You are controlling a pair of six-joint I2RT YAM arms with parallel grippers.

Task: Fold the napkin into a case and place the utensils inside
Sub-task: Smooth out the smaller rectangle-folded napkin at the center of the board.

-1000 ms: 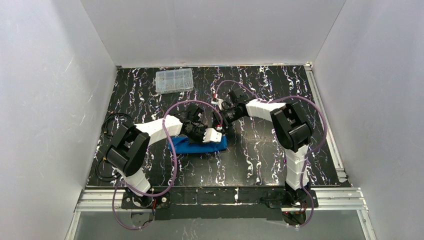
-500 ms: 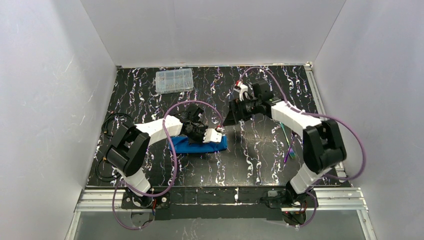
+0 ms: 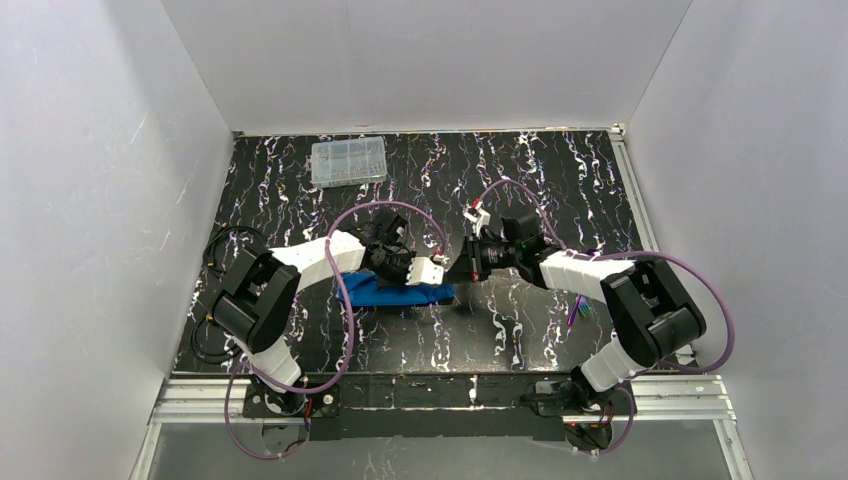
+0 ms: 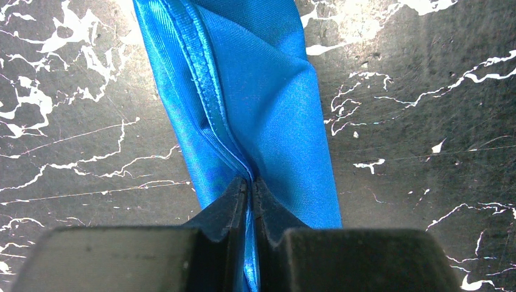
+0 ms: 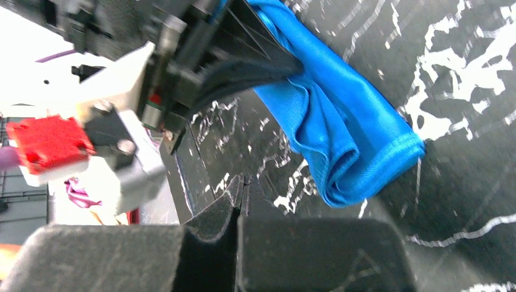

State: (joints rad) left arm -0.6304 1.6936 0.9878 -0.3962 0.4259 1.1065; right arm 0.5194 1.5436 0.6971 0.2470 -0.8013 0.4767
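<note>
Now, napkin [image 3: 405,293]: folded into a narrow strip mid-tabletop [image 3: 520,180].
Left jaws: yours pinch its layered edge, likely to steady the pocket's mouth.
Right jaws: closed, empty, near the rolled end.
Utensils [image 3: 578,312]: well apart, beside your right arm.

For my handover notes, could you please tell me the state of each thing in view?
Napkin: folded into a narrow strip, lying on the table.
Left gripper: shut on the napkin's folds.
Right gripper: shut, empty, near the napkin's end.
Utensils: loose on the table, outside the napkin.
Box: looks closed, untouched.
</note>
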